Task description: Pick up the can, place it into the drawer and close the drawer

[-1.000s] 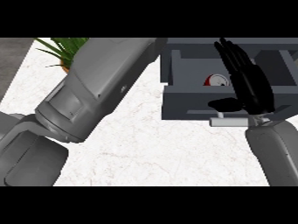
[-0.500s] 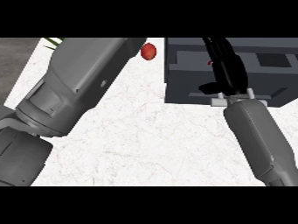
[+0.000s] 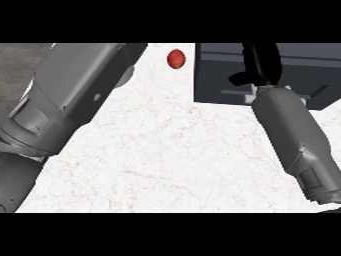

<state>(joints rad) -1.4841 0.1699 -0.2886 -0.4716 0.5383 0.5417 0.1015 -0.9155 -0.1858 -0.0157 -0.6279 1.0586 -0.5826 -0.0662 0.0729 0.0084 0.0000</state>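
In the head view, the dark grey drawer (image 3: 313,70) sits at the upper right of the pale marbled counter (image 3: 173,150). The right forearm (image 3: 295,135) runs up to it from the lower edge. The right hand (image 3: 260,62) lies black against the drawer's front, its fingers seemingly straight and together and closed round nothing. The left forearm (image 3: 77,95) fills the left side, and the left hand is out of sight past the top. The can does not plainly show. A small red object (image 3: 176,58) rests on the counter just left of the drawer, and that is not the can. The step in hand is probably closing the drawer. The next move calls for a straight push on the front until it seats flush.
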